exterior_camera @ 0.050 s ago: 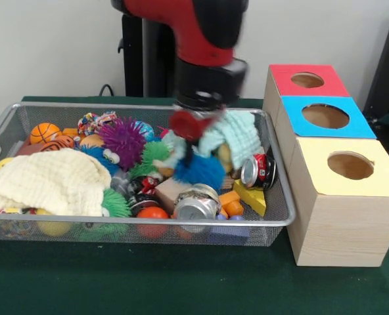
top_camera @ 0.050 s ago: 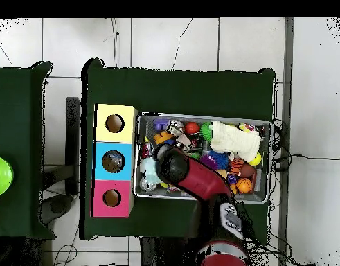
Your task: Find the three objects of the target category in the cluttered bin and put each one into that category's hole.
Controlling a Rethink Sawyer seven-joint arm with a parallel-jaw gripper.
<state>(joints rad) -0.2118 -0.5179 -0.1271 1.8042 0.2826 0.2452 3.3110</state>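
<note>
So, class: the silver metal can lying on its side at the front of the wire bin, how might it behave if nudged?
The silver metal can lies on its side, so it would probably roll. It looks smooth and shiny, likely slippery to grip. Packed toys around it may stop it quickly.

Red arm (top_camera @ 0.050 s ago: 200, 181) over bin (top_camera @ 0.050 s ago: 264, 125) — cluttered

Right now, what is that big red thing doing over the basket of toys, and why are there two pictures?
That red thing is a robot arm. One picture looks across the table; the other looks straight down from above. The arm reaches down into a wire basket full of toys: a purple spiky ball, a small basketball, cans, and a cream cloth. Beside it stand three wooden boxes with round holes, topped red, blue and yellow. Its hand is too blurry to say whether it holds anything.
</note>
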